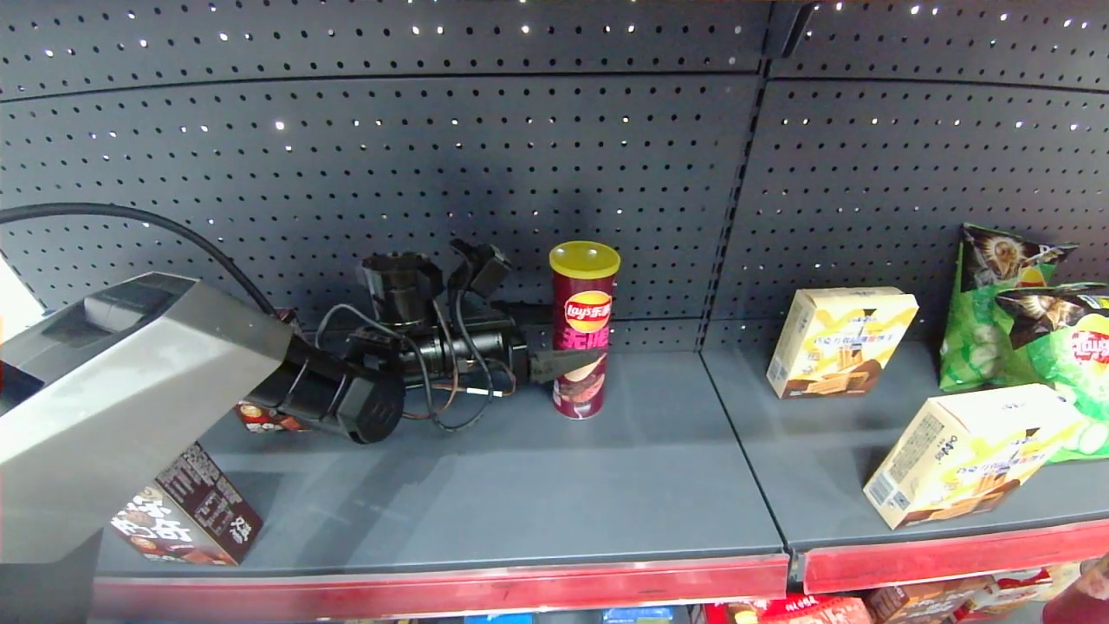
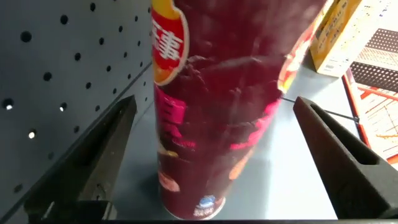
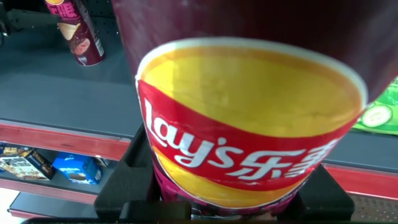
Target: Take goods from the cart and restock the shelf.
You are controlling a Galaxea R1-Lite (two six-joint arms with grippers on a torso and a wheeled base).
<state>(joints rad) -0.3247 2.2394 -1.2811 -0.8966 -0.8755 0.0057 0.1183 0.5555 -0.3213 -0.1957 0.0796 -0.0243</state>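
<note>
Grey shelf (image 1: 520, 485), perforated back panel (image 1: 433, 147), red front strip (image 1: 433, 589).

1. Left gripper (image 2: 212, 106): low over the left shelf section, jaws wide. One finger (image 2: 99, 162) stands on each side of item 2, with a gap showing on both sides.
2. Chips can (image 1: 584, 329): maroon, yellow lid, upright on the shelf near the back panel, between the left gripper's jaws.
3. Right gripper (image 3: 224, 199): out in front of the shelf edge, closed around item 4.
4. Second chips can (image 3: 249, 124): same maroon and yellow pattern, clamped in the right gripper.
5. Dark box (image 1: 186, 511): front left corner of the shelf, partly behind the left arm.
6. Cream boxes: one upright toward the back of the right section (image 1: 840, 342), one tilted near the front edge (image 1: 970, 455).
7. Green bags (image 1: 1022, 321): far right, against the back panel, beside the cream boxes.
</note>
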